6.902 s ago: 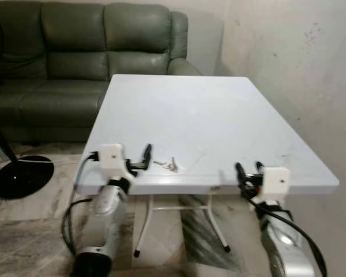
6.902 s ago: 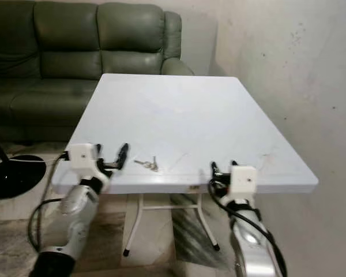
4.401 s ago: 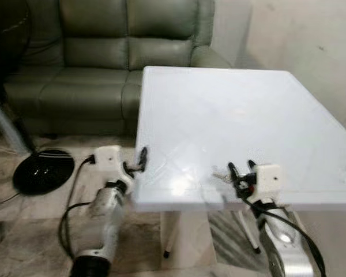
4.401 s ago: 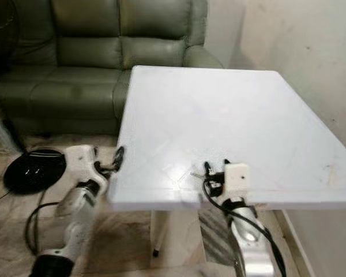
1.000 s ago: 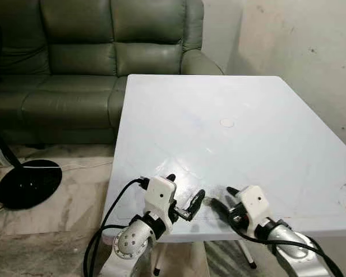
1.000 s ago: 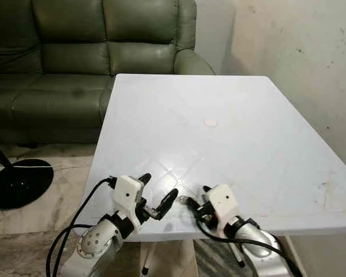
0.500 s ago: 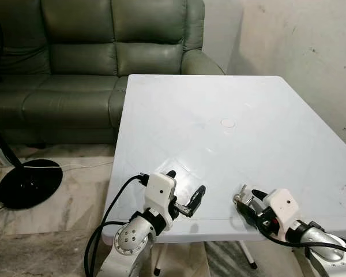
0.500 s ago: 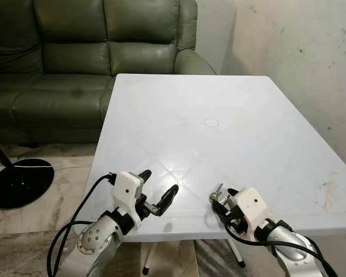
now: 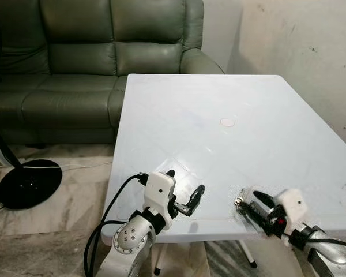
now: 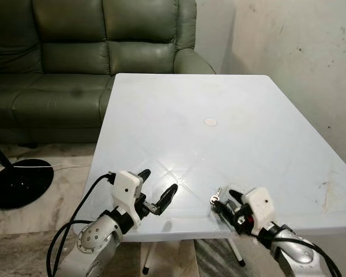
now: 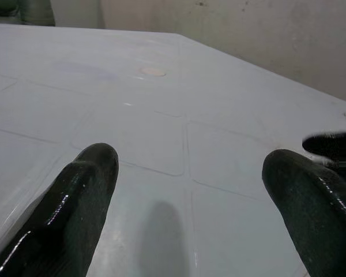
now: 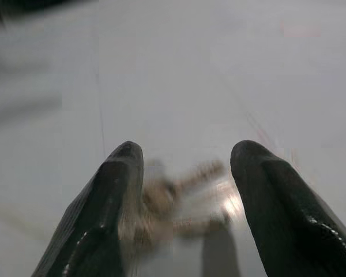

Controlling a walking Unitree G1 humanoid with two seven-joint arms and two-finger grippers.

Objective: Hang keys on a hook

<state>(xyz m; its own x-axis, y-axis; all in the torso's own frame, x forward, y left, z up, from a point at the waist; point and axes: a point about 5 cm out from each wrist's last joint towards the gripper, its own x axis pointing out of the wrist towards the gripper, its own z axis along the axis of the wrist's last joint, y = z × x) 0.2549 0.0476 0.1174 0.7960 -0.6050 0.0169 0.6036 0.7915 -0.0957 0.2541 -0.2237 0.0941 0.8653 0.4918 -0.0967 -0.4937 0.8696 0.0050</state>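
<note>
Straddling blurred keys (image 12: 181, 199) on the table (image 9: 219, 92), the right pincer (image 12: 184, 173) gapes; the left pincer (image 9: 183, 190) is spread too.

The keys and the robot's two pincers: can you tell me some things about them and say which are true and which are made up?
1. The keys lie on the white table. True.
2. The right pincer is shut tight. False: its fingers stand apart, with the keys between them.
3. The left pincer holds the keys. False: it is open, with only bare table between its fingers.
4. A green sofa stands behind the table. True.
5. The keys hang on a hook. False: they are on the table, near its front edge.
</note>
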